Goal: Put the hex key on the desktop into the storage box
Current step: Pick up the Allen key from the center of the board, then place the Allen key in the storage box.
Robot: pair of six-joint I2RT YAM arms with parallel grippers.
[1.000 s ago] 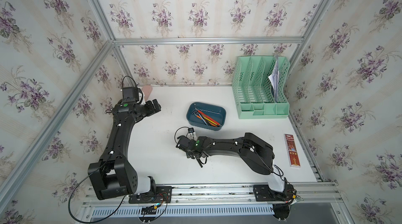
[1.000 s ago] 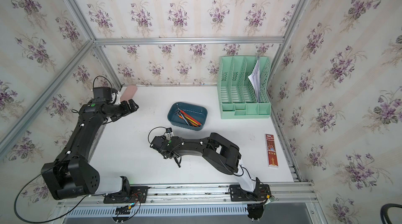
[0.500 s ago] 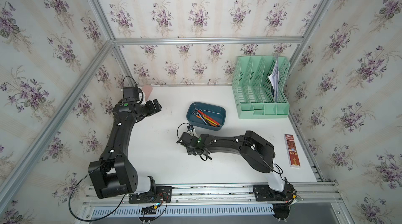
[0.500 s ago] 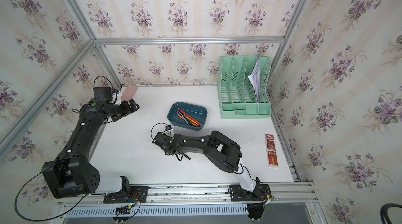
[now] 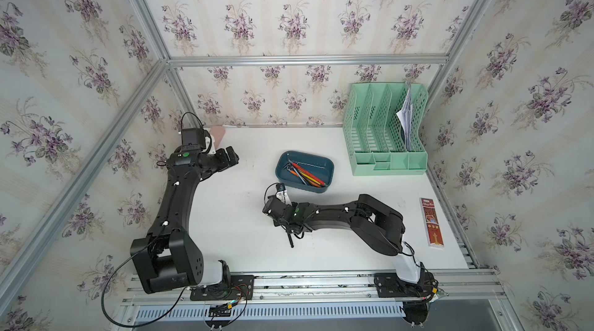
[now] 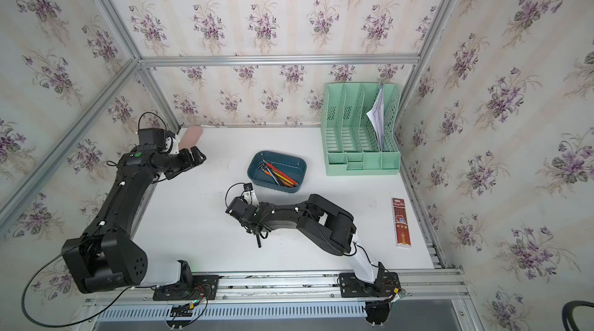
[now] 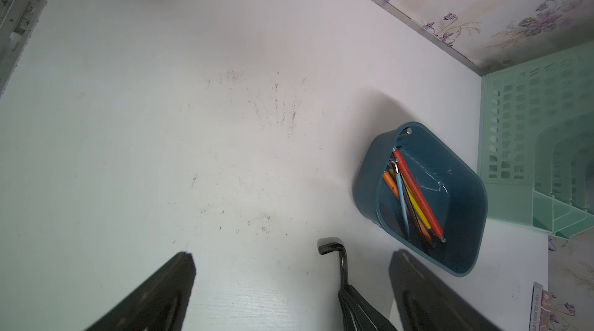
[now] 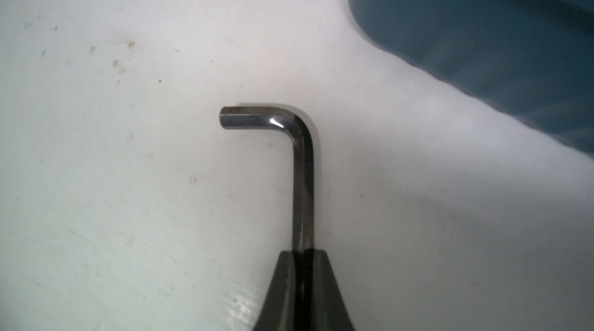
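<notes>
The desktop (image 5: 244, 233) fills the middle of both top views, with the storage box (image 5: 316, 163) at centre frame. The box is only a blurred corner in the upper right of the right wrist view. The left gripper (image 7: 292, 257) gapes wide, its fingers cut off by the bottom edge. The right gripper (image 8: 303, 253) is pinched tight on the hex key (image 8: 303, 184), just below the box. Whether the key touches the desktop is unclear.

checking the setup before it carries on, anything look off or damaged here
The storage box sits skewed to the desktop edges, and a thin white line, scratch or glare, crosses its floor. Dark scuffs mark the desktop. Nothing spilled or tipped.
</notes>
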